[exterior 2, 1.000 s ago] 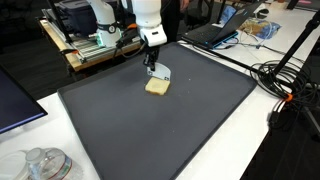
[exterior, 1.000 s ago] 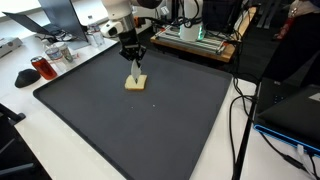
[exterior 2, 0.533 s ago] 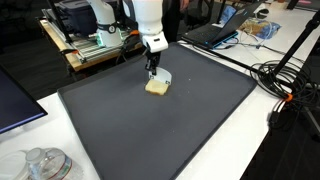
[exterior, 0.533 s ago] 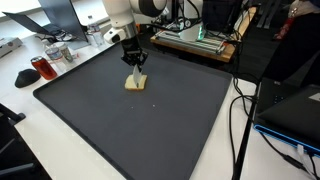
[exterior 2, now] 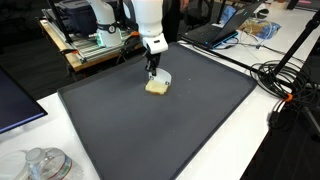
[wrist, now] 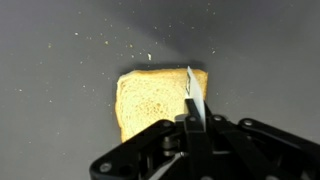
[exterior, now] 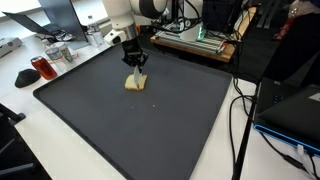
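A slice of toast bread (exterior: 135, 83) lies flat on the far part of a large dark mat (exterior: 150, 130); it also shows in the other exterior view (exterior 2: 156, 87) and in the wrist view (wrist: 150, 100). My gripper (wrist: 190, 128) is shut on a thin white blade-like utensil (wrist: 193, 95). The utensil points down over the bread's right edge. In both exterior views the gripper (exterior: 136, 62) (exterior 2: 152, 64) hangs just above the bread. I cannot tell whether the utensil's tip touches the bread.
A dark red mug (exterior: 41, 68) and glassware stand beside the mat. A wooden board with electronics (exterior: 195, 40) lies behind the mat. Cables (exterior: 240, 110) and a laptop (exterior: 290, 110) lie beside it. Glass jars (exterior 2: 45, 165) stand at a near corner.
The gripper with the utensil has come down slightly toward the bread over the last second. The bread has not moved.
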